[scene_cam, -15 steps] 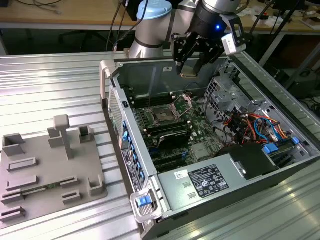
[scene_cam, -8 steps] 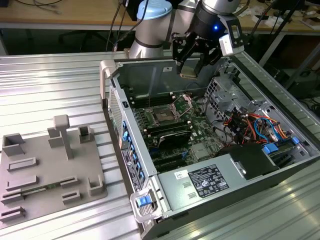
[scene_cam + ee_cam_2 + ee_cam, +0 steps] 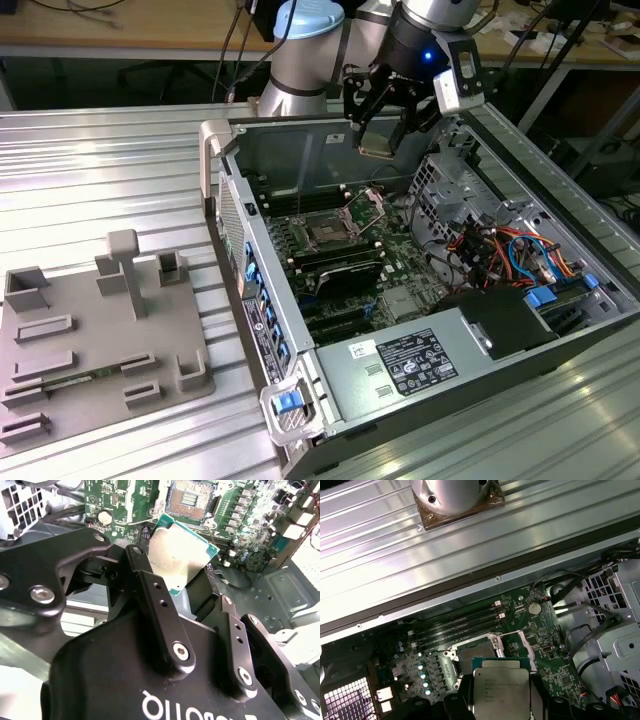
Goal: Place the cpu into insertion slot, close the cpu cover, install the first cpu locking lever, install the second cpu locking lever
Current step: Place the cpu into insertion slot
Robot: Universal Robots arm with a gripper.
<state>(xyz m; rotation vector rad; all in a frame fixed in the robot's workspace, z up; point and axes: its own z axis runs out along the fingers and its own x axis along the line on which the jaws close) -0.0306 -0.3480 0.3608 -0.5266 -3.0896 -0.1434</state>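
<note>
My gripper (image 3: 380,135) hangs above the open computer case near its back wall, shut on the cpu (image 3: 377,143), a small flat square chip. In both wrist views the cpu (image 3: 182,555) (image 3: 501,692) sits between the black fingers (image 3: 152,587), its silver top showing in the first wrist view. The insertion slot (image 3: 328,232) (image 3: 191,497) (image 3: 472,655) lies open and empty on the green board below the chip. The cpu cover (image 3: 367,208) (image 3: 519,645) stands swung up beside the slot.
Long black memory slots (image 3: 340,265) lie close to the socket, with a drive cage and coloured cables (image 3: 500,250) on the exterior view's right. A power supply (image 3: 420,365) fills the case's near end. A grey fixture tray (image 3: 90,330) rests outside the case on the ribbed metal table.
</note>
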